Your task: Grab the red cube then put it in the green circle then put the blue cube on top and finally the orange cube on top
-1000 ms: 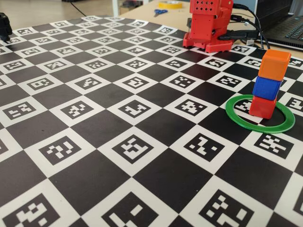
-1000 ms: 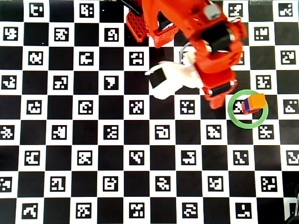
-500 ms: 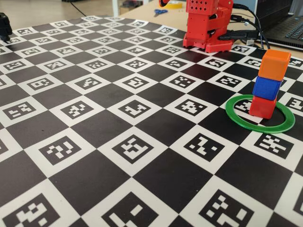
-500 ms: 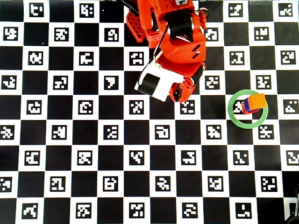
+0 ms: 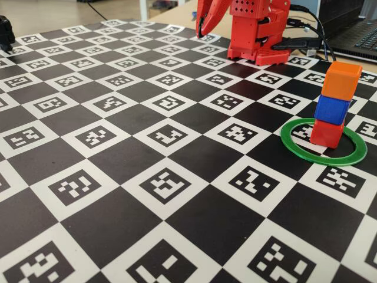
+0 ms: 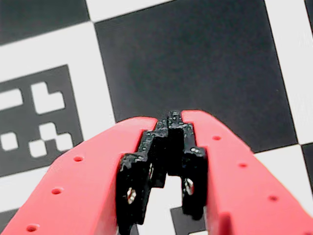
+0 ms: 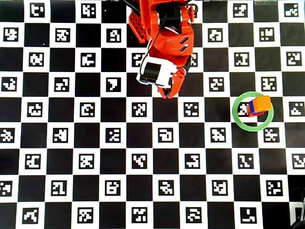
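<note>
The red cube (image 5: 327,133) stands inside the green circle (image 5: 323,142) at the right of the fixed view. The blue cube (image 5: 332,109) sits on it and the orange cube (image 5: 341,79) on top, a leaning stack of three. In the overhead view the stack shows as the orange cube (image 7: 261,104) over a sliver of blue, inside the green circle (image 7: 252,111). My gripper (image 7: 165,95) is folded back near the arm's base, far left of the stack. In the wrist view its red fingers meet at black tips (image 6: 171,122), shut and empty, over the board.
The checkerboard mat (image 5: 171,135) with printed markers covers the table. The red arm base (image 5: 259,29) stands at the back, with cables and a laptop (image 5: 353,29) behind it at the right. A dark object (image 5: 5,32) sits at the far left edge.
</note>
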Robot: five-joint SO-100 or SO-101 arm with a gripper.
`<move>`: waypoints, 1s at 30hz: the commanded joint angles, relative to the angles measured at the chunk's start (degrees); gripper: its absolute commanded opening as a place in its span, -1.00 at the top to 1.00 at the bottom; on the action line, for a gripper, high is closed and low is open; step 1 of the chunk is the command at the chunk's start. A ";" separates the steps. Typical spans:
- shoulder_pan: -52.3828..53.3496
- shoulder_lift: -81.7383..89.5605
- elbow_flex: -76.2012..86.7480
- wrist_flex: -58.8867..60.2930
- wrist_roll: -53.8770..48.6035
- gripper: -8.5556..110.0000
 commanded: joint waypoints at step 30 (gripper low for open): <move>8.35 21.01 24.08 10.72 -10.37 0.95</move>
